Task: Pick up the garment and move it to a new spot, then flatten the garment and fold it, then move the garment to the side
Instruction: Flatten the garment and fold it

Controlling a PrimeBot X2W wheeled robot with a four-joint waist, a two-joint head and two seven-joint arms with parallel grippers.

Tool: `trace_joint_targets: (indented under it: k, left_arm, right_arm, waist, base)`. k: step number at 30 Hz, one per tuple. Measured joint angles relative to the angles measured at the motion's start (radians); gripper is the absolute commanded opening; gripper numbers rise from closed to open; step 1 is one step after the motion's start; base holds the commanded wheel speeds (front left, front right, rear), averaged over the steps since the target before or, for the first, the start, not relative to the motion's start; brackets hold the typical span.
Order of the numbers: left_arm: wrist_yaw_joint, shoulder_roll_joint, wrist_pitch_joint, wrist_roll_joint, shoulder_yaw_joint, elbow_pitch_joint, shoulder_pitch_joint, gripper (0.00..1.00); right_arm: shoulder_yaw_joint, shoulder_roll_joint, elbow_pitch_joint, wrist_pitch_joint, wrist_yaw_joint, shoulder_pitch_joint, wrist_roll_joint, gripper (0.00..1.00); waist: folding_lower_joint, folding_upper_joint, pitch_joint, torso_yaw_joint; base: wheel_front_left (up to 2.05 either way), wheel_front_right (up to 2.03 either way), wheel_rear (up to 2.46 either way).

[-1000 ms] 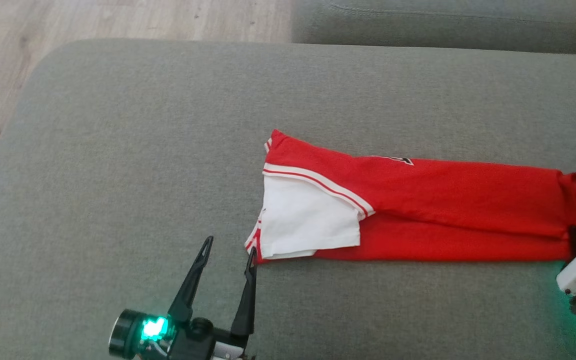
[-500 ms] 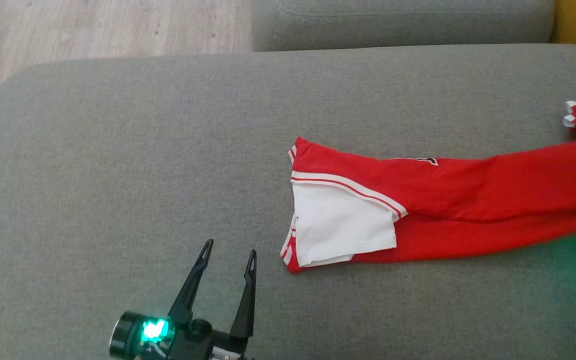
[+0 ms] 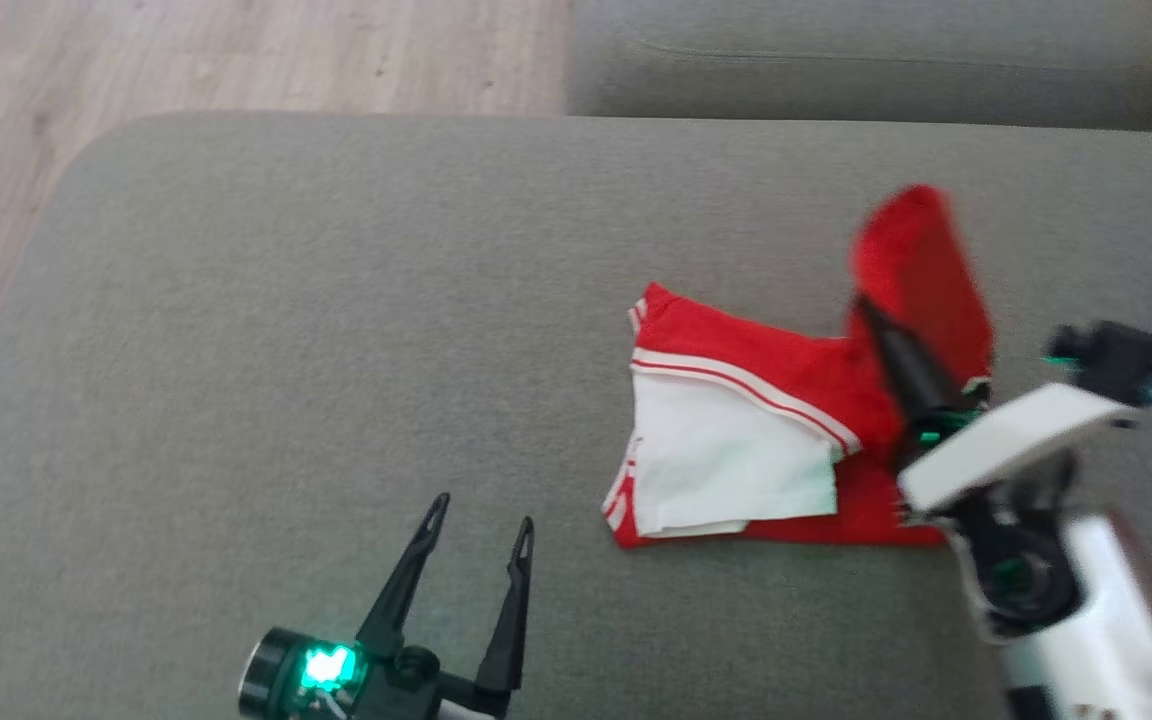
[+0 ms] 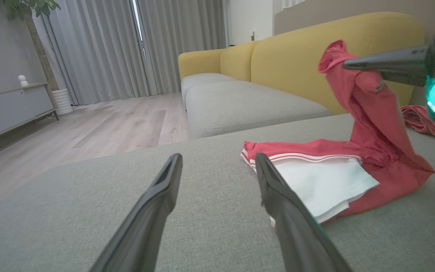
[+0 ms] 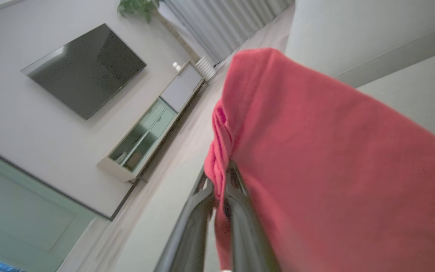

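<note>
— Where is the garment [image 3: 766,365]?
— On the grey sofa cushion [image 3: 336,300]. One end lies flat, and the other is held up by the right gripper [image 3: 866,310], which is pinched tight on the red cloth.
— And the left gripper [image 3: 484,510]?
— Its fingers are spread and hold nothing, near the white-lined end but not touching it.
— How should the fold be done well?
— Likely by carrying the raised end over the flat end, matching the edges and lowering it before letting go.

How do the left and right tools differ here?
Left tool is open and empty; right tool is shut on the garment. Left tool is clear of it, near its white end; right tool holds its red end above the cushion. Both have long dark fingers.
</note>
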Motion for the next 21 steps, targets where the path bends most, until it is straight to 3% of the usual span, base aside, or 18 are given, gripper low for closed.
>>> trace_joint_targets:
  k: [5, 10, 11, 12, 13, 18, 21]
  left_arm:
    - [-0.020, -0.018, 0.000, 0.007, 0.000, 0.011, -0.001, 1.00]
    - [-0.032, -0.026, 0.000, 0.013, 0.002, 0.018, -0.006, 1.00]
    - [-0.033, -0.029, 0.000, 0.013, 0.002, 0.020, -0.006, 1.00]
    - [-0.033, -0.032, 0.000, 0.017, 0.002, 0.021, -0.006, 1.00]
    - [-0.033, -0.034, 0.000, 0.020, 0.003, 0.022, -0.006, 1.00]
    - [-0.033, -0.039, 0.000, 0.020, 0.022, 0.023, -0.005, 1.00]
    - [-0.030, -0.045, 0.000, 0.007, 0.059, 0.023, -0.001, 1.00]
  right_arm:
    - [0.092, 0.079, 0.023, 0.017, 0.000, -0.038, -0.038, 0.00]
    - [0.159, 0.099, 0.101, 0.012, 0.000, -0.070, -0.082, 0.00]
    - [0.170, 0.100, 0.120, 0.007, 0.000, -0.069, -0.088, 0.36]
    - [0.177, 0.101, 0.136, 0.003, 0.000, -0.068, -0.094, 0.95]
    - [0.183, 0.102, 0.146, -0.005, 0.000, -0.068, -0.095, 1.00]
    - [0.228, 0.096, 0.125, -0.055, 0.000, -0.068, -0.130, 1.00]
    - [0.229, 0.007, 0.070, -0.165, 0.000, -0.062, -0.252, 1.00]
  waist:
    - [0.0000, 0.0000, 0.012, 0.044]
    - [0.0001, 0.0000, 0.026, 0.084]
    - [0.0001, 0.0000, 0.028, 0.090]
    - [0.0001, 0.0000, 0.030, 0.095]
    - [0.0000, 0.0000, 0.031, 0.099]
    - [0.0001, 0.0000, 0.026, 0.083]
    - [0.0001, 0.0000, 0.013, 0.049]
  base:
    - [0.00, 0.00, 0.00]
    - [0.00, 0.00, 0.00]
    - [0.00, 0.00, 0.00]
    - [0.00, 0.00, 0.00]
    - [0.00, 0.00, 0.00]
    - [0.00, 0.00, 0.00]
    - [0.00, 0.00, 0.00]
